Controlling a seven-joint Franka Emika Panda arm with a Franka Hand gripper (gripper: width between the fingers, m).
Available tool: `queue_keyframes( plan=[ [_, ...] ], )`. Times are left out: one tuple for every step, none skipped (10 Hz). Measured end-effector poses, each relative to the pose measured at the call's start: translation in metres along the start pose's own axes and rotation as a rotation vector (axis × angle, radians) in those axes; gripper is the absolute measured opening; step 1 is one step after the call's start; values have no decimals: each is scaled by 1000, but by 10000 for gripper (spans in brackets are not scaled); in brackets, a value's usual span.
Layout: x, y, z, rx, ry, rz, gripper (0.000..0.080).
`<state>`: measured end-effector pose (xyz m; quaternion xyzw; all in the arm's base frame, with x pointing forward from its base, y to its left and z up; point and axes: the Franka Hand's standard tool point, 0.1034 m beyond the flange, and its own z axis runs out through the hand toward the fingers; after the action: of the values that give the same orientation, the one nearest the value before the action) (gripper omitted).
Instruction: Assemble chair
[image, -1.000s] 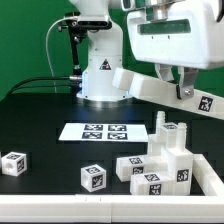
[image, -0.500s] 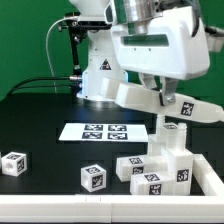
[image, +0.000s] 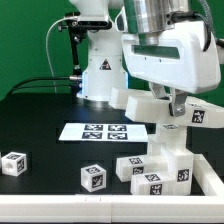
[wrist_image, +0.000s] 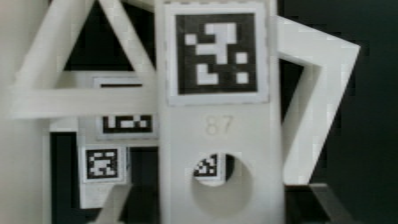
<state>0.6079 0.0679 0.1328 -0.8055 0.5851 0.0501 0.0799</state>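
Robotics lab bench. A white robot arm (image: 100, 70) stands on a matte black worktop (image: 40, 125), with a plain green backdrop (image: 30, 40) behind it and black cables (image: 75, 55) running down beside its base. A marker board (image: 105, 131) lies flat on the worktop. The white plastic parts (image: 165, 160) and loose cubes (image: 13, 163) each carry black-and-white square tags, and one tag (wrist_image: 217, 55) fills much of the wrist view. This is a camera-tracked test rig, with no household or shop fittings.
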Motion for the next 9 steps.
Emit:
queue_keyframes(
  plan=[
    [2, 0, 1, -1, 2, 1, 288],
    [4, 0, 3, 2, 9, 3, 288],
    [5, -2, 5, 9, 19, 2, 288],
    [5, -3, 7, 13, 24, 3, 288],
    [3, -4, 8, 17, 29, 9, 288],
    [1, -5, 8, 18, 29, 7, 288],
    [1, -6, 8, 18, 29, 7, 288],
    [1, -6, 8, 18, 29, 7, 288],
    [2, -4, 7, 7, 22, 10, 288]
  ],
)
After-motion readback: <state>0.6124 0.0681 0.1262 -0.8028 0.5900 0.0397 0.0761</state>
